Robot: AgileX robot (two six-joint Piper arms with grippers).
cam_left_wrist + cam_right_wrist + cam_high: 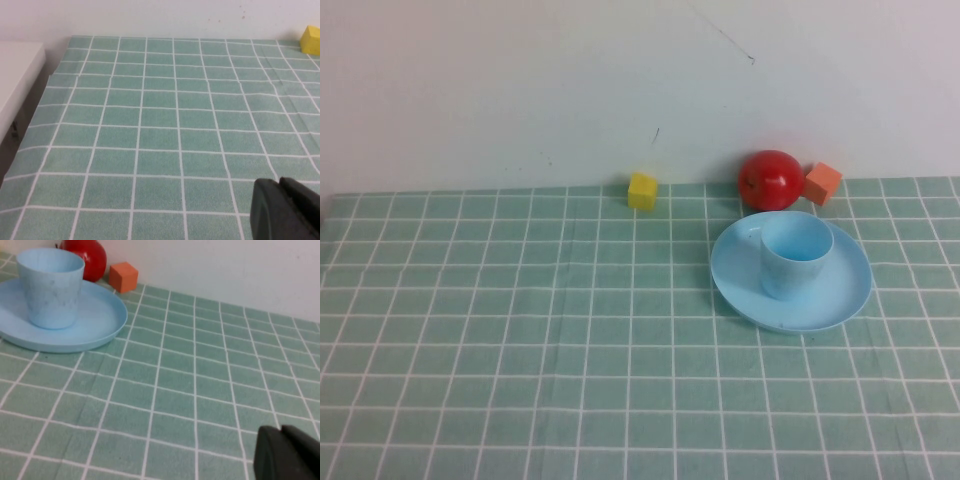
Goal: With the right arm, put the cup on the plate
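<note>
The light blue cup [795, 256] stands upright on the round light blue plate [840, 295] at the right back of the table. Both show in the right wrist view, the cup [50, 287] on the plate [95, 322]. My right gripper [281, 431] is shut and empty, well away from the plate, over the bare cloth. My left gripper [279, 182] is shut and empty over the cloth on the left side. Neither arm shows in the high view.
A red apple [770, 180] and an orange cube [823, 182] sit just behind the plate by the wall. A yellow cube [642, 190] sits at the back middle. A green checked cloth [520, 340] covers the table. A white surface [15, 75] lies beyond its left edge.
</note>
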